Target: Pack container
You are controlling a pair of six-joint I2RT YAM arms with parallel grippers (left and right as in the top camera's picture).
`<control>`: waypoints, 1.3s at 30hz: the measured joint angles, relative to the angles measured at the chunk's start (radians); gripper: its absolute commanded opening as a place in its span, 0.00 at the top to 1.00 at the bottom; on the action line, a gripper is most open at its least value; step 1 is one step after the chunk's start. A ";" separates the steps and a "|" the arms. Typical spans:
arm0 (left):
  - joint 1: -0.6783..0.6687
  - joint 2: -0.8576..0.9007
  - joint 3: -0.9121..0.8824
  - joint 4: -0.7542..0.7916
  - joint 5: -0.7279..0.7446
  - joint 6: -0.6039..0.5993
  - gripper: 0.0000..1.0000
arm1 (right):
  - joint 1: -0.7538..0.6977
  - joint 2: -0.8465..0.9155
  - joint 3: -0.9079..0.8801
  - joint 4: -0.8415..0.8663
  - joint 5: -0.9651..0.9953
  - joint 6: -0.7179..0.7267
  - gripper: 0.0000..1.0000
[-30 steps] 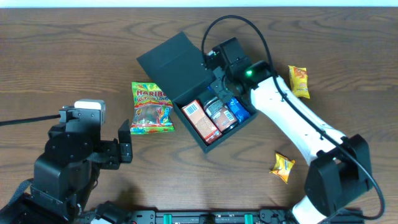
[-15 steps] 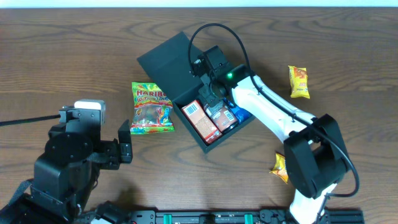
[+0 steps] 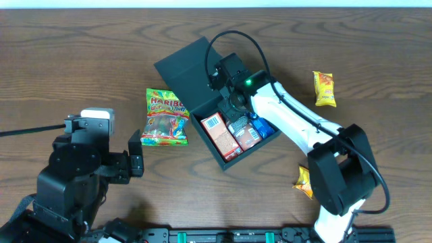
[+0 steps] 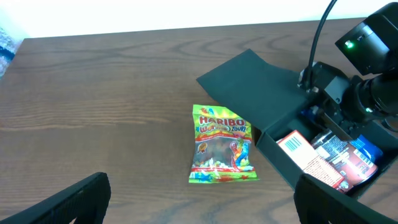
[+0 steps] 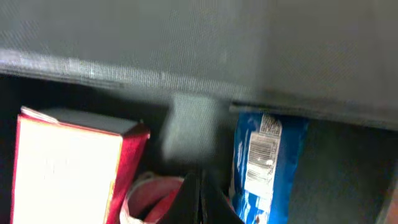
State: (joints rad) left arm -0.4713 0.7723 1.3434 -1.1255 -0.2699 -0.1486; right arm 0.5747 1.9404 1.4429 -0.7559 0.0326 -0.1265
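Sitting just right of the middle of the brown wood-grain surface (image 3: pixel 81 61) is the container (image 3: pixel 251 152), a dark matte square box turned at an angle. Its hinged lid (image 3: pixel 185 71) lies folded back and open toward the far left. Inside you have three items side by side: an orange-red carton (image 3: pixel 219 135) on the left, a red-brown pack with a silvery label (image 3: pixel 243 133) in the middle, and a blue pack (image 3: pixel 262 126) on the right.

Your right end effector (image 3: pixel 235 111) reaches down into the box at its rear edge, next to the lid hinge, above the middle pack. In the right wrist view its dark fingers (image 5: pixel 208 202) meet in a thin seam with nothing between them. A green light (image 3: pixel 248 82) glows on that arm's wrist.

A bright green Haribo gummy bag (image 3: pixel 164 118) lies flat just left of the box, apart from it. Two small yellow-orange snack packets lie to the right: one (image 3: pixel 325 89) well beyond the arm at the far right, the other (image 3: pixel 306 181) nearer you, partly under the arm's base.

Your left end effector (image 4: pixel 202 186) hangs over the near left of the surface, well apart from the box, its fingers spread wide and holding nothing.
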 measured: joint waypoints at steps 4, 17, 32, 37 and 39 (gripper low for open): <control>0.000 0.000 0.000 0.000 0.000 0.000 0.05 | 0.000 0.000 0.000 0.047 0.025 0.007 0.97; 0.000 0.000 0.000 0.000 0.000 0.000 0.05 | -0.007 -0.126 0.002 -0.124 0.134 -0.062 0.49; 0.000 0.000 0.000 0.000 0.000 0.000 0.05 | -0.197 -0.163 0.006 -0.196 -0.002 -0.246 0.44; 0.000 0.000 0.000 0.000 0.000 0.000 0.05 | -0.197 -0.163 -0.035 -0.182 -0.045 -0.255 0.47; 0.000 0.000 0.000 0.000 0.000 0.000 0.05 | -0.198 -0.163 -0.067 -0.144 -0.048 -0.256 0.47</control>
State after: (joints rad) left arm -0.4713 0.7723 1.3434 -1.1259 -0.2699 -0.1482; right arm 0.3771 1.7771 1.3758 -0.8997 -0.0151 -0.3828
